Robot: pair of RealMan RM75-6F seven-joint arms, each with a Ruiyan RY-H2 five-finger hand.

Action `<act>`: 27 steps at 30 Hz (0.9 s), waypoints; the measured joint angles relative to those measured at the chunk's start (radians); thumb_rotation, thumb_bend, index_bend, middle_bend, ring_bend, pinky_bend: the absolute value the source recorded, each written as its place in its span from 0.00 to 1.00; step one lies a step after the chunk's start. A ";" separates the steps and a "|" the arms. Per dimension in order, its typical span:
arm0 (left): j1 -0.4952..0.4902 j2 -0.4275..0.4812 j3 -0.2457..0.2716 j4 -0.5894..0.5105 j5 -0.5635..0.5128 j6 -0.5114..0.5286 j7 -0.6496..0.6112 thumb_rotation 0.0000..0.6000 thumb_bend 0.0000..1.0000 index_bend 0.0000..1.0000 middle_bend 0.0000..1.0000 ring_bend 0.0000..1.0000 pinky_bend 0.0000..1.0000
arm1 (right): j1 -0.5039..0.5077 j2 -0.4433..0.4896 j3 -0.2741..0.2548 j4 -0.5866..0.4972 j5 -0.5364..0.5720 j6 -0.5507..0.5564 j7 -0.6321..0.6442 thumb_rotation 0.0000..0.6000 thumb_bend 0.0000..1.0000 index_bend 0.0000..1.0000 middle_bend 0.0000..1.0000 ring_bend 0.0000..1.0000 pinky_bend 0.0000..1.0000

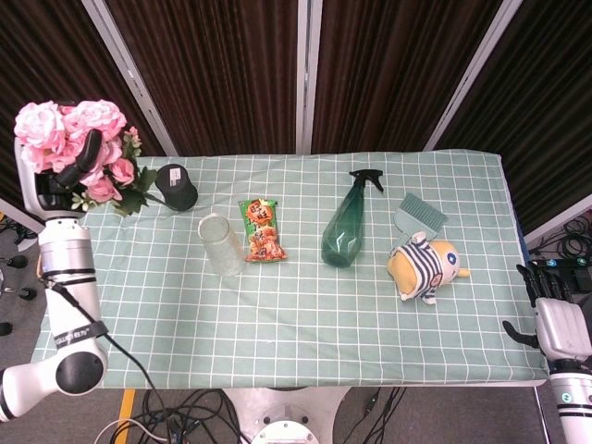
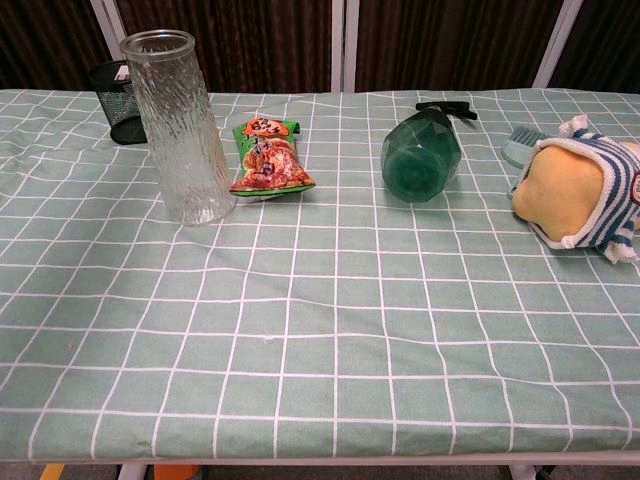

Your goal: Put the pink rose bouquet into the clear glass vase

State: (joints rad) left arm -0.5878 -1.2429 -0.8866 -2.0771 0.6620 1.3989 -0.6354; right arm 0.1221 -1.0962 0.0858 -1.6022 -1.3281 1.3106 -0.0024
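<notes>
The pink rose bouquet (image 1: 79, 148) is raised high at the far left of the head view, blooms up, with green leaves spreading to its right. My left hand (image 1: 57, 178) grips it from below and is partly hidden behind the flowers. The clear glass vase (image 1: 220, 245) (image 2: 180, 125) stands upright and empty on the checked tablecloth, right of the bouquet. My right hand (image 1: 555, 314) hangs off the table's right front corner, fingers apart, holding nothing. The chest view shows neither hand.
A black mesh cup (image 1: 176, 187) stands at the back left near the bouquet. A snack packet (image 1: 262, 229) lies just right of the vase. Further right lie a green spray bottle (image 1: 346, 222), a small brush (image 1: 419, 215) and a striped plush toy (image 1: 425, 266).
</notes>
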 measured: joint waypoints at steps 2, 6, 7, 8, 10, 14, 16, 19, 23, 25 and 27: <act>-0.007 0.005 -0.025 -0.002 -0.067 -0.043 -0.012 1.00 0.31 0.46 0.51 0.52 0.68 | 0.000 -0.002 0.000 0.008 0.001 -0.002 0.007 1.00 0.14 0.00 0.00 0.00 0.00; -0.032 0.004 -0.056 0.013 -0.168 -0.122 -0.028 1.00 0.31 0.45 0.51 0.52 0.68 | 0.000 -0.005 0.001 0.025 0.009 -0.011 0.024 1.00 0.14 0.00 0.00 0.00 0.00; -0.038 -0.001 -0.056 0.021 -0.172 -0.127 -0.028 1.00 0.31 0.45 0.51 0.52 0.68 | 0.000 -0.006 0.001 0.031 0.013 -0.014 0.030 1.00 0.14 0.00 0.00 0.00 0.00; -0.043 -0.007 -0.054 0.028 -0.172 -0.129 -0.028 1.00 0.31 0.46 0.51 0.52 0.68 | 0.000 -0.007 0.002 0.036 0.016 -0.017 0.034 1.00 0.14 0.00 0.00 0.00 0.00; -0.055 -0.023 -0.043 0.046 -0.162 -0.130 -0.023 1.00 0.31 0.46 0.51 0.52 0.68 | 0.000 -0.010 0.002 0.047 0.018 -0.022 0.044 1.00 0.14 0.00 0.00 0.00 0.00; -0.074 -0.054 -0.003 0.080 -0.117 -0.124 0.002 1.00 0.31 0.46 0.51 0.52 0.68 | 0.001 -0.018 0.000 0.068 0.023 -0.035 0.060 1.00 0.14 0.00 0.00 0.00 0.00; -0.084 -0.076 0.022 0.105 -0.083 -0.116 0.014 1.00 0.31 0.46 0.51 0.52 0.68 | 0.002 -0.021 0.000 0.080 0.029 -0.045 0.069 1.00 0.14 0.00 0.00 0.00 0.00; -0.093 -0.115 0.057 0.143 -0.038 -0.105 0.022 1.00 0.31 0.46 0.51 0.52 0.68 | 0.002 -0.023 0.002 0.090 0.032 -0.048 0.079 1.00 0.14 0.00 0.00 0.00 0.00; -0.088 -0.148 0.082 0.175 -0.025 -0.105 0.016 1.00 0.31 0.46 0.51 0.52 0.68 | 0.000 -0.023 0.003 0.092 0.032 -0.045 0.079 1.00 0.14 0.00 0.00 0.00 0.00; -0.077 -0.158 0.094 0.183 -0.019 -0.109 0.009 1.00 0.31 0.46 0.51 0.52 0.68 | 0.000 -0.024 0.002 0.092 0.034 -0.048 0.075 1.00 0.14 0.00 0.00 0.00 0.00; -0.067 -0.165 0.105 0.188 -0.009 -0.113 0.003 1.00 0.31 0.46 0.51 0.52 0.68 | 0.002 -0.025 0.002 0.090 0.034 -0.051 0.070 1.00 0.14 0.00 0.00 0.00 0.00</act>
State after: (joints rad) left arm -0.6548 -1.4083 -0.7817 -1.8895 0.6533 1.2860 -0.6329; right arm 0.1240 -1.1214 0.0875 -1.5117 -1.2937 1.2594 0.0679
